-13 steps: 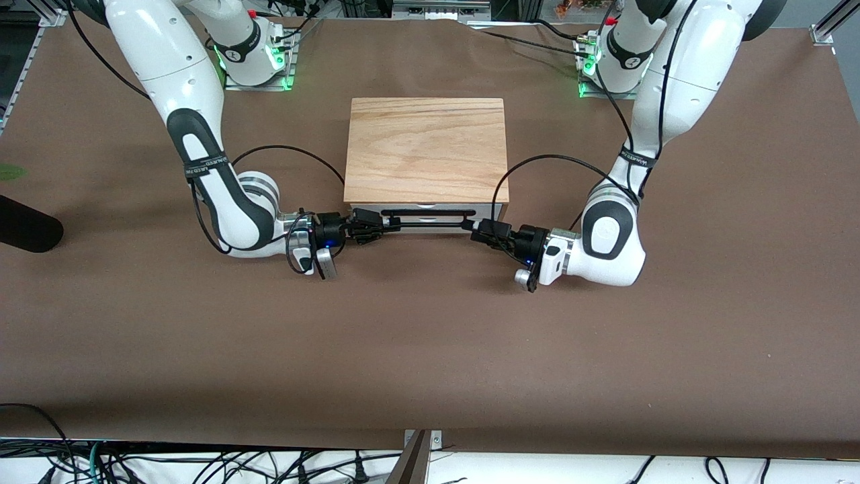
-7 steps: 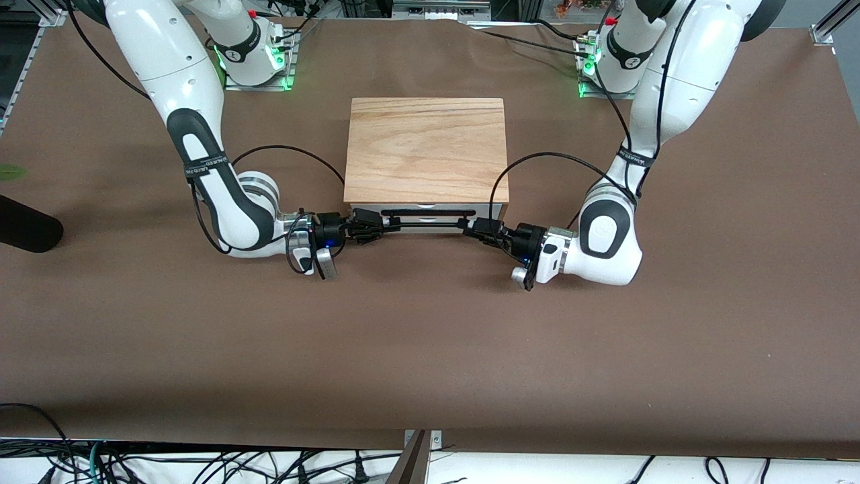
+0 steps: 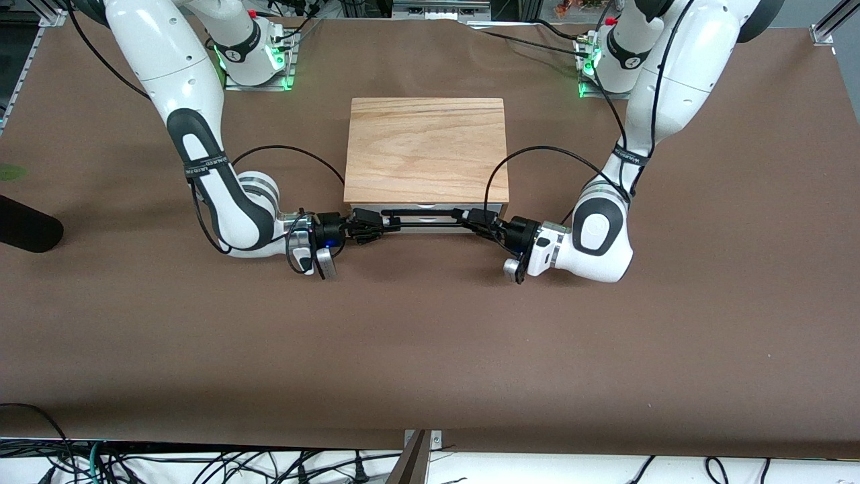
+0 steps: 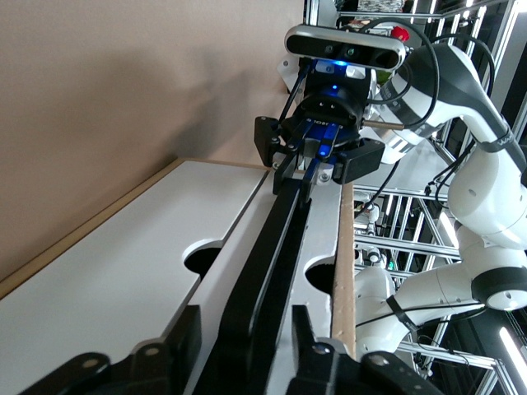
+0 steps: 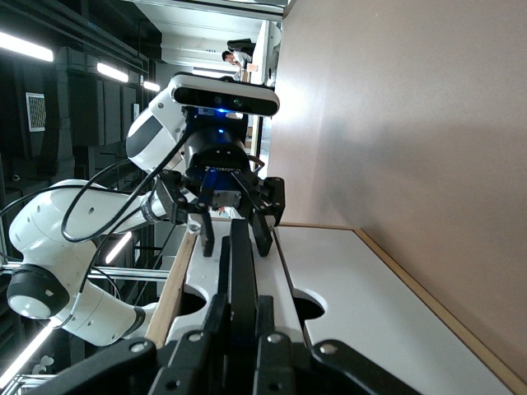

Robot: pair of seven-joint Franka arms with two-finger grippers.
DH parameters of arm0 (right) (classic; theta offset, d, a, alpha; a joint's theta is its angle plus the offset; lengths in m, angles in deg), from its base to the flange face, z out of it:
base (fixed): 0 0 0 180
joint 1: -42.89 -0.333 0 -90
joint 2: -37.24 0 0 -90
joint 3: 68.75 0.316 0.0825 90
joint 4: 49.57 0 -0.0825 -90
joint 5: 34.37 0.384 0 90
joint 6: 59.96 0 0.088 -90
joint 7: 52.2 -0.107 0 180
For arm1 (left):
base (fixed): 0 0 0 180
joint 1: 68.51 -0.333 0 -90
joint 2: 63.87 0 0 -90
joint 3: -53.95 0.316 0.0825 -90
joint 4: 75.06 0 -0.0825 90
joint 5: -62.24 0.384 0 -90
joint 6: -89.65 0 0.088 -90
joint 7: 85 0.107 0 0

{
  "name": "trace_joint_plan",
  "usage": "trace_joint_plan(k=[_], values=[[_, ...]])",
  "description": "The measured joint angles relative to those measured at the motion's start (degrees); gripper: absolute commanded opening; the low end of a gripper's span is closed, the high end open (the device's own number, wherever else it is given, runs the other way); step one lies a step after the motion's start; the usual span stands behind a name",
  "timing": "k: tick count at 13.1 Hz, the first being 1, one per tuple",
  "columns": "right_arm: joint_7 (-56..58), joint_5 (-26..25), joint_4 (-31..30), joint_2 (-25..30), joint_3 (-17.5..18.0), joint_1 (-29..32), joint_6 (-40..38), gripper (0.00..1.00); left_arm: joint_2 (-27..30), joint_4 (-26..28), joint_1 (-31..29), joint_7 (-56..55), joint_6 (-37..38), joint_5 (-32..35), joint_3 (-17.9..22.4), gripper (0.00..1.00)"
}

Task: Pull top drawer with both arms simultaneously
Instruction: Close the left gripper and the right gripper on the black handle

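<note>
While the top drawer (image 3: pixel 426 210) sat shut under the cabinet top (image 3: pixel 426 149), right gripper (image 3: pixel 380 226) pinched one end of its handle (image 3: pixel 424 222); left gripper (image 3: pixel 476 222) straddled the other end, fingers not yet clamped, evidently for an even pull.

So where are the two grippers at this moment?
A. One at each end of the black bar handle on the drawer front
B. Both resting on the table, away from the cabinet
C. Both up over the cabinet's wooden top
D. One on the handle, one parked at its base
A: the right gripper sits at one end of the handle and the left gripper at the other end.
</note>
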Motion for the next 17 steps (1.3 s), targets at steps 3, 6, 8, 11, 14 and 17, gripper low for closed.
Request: trace_joint_plan(k=[3,6,8,11,14,17], values=[[0.02,0.00,0.00,0.00,0.00,0.00,0.00,0.00,-0.23,0.00,-0.40,0.66,0.37,0.00,0.03,0.36],[0.03,0.00,-0.01,0.00,0.00,0.00,-0.05,0.00,-0.24,-0.07,-0.57,0.77,0.68,-0.18,0.02,0.31],[0.21,0.01,-0.03,0.00,0.00,-0.02,-0.12,0.00,-0.24,-0.13,-0.64,0.87,0.64,-0.20,0.03,0.29],[0.35,0.01,-0.04,0.00,0.00,-0.01,-0.14,0.00,-0.24,-0.54,-1.16,0.88,0.58,-0.20,0.22,0.24],[0.56,0.08,-0.04,0.00,0.00,-0.01,-0.18,0.00,-0.28,-0.99,-1.43,0.88,0.42,-0.20,0.50,0.23],[0.56,0.08,-0.04,0.00,0.00,-0.01,-0.17,0.00,-0.28,-1.01,-1.43,0.91,0.42,-0.20,0.50,0.25]])
